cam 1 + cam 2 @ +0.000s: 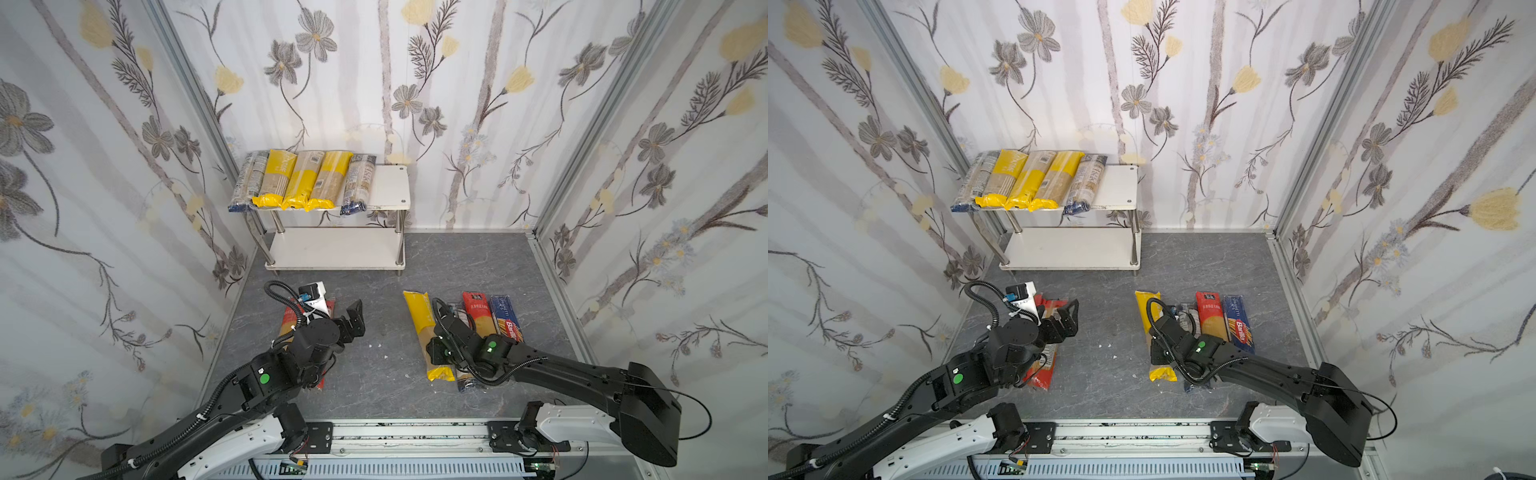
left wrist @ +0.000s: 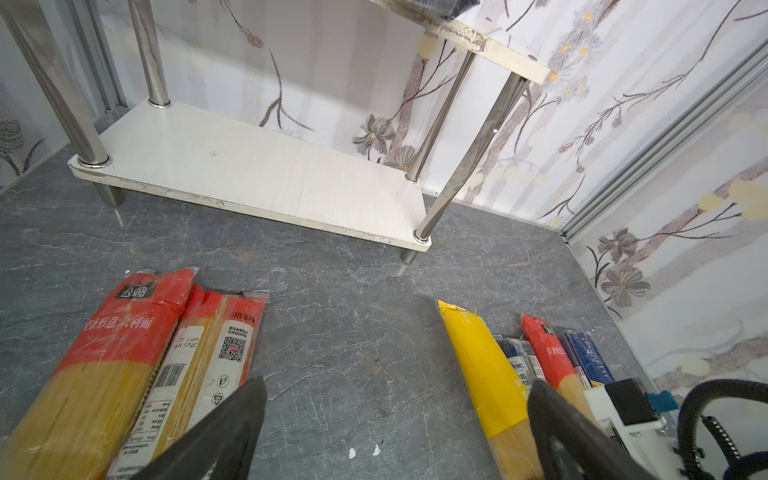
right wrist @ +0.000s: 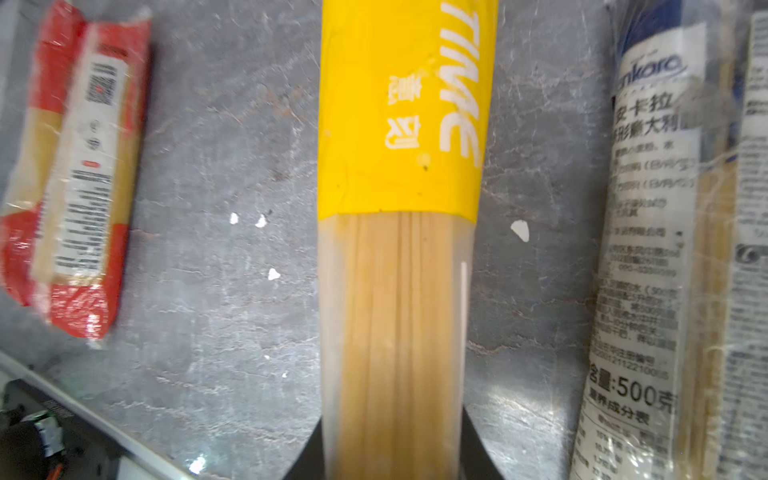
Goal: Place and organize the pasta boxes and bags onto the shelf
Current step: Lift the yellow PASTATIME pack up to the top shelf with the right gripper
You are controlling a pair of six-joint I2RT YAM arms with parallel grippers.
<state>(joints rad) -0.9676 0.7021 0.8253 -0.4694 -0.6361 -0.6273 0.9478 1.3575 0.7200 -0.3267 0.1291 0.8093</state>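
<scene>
Yellow pasta pack point(image 1: 419, 316) lies on the grey surface point(image 1: 374, 374) in front of the shelf point(image 1: 390, 187), and your right jaws are pressed tight on its sides. Your left jaws are spread wide, holding nothing, also in front of the shelf. Five packs point(image 1: 303, 178) lie on its top board.

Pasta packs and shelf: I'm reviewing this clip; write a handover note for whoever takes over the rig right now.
Left end effector: open, holding nothing, above the floor beside two red packs.
Right end effector: closed on the yellow pack on the floor.
Done: five packs side by side on the top board of the shelf; bare space at its right end.
Left: the yellow pack, a blue-topped pack, a third red pack, the Barilla pack, the two red packs. Lower board bare.
</scene>
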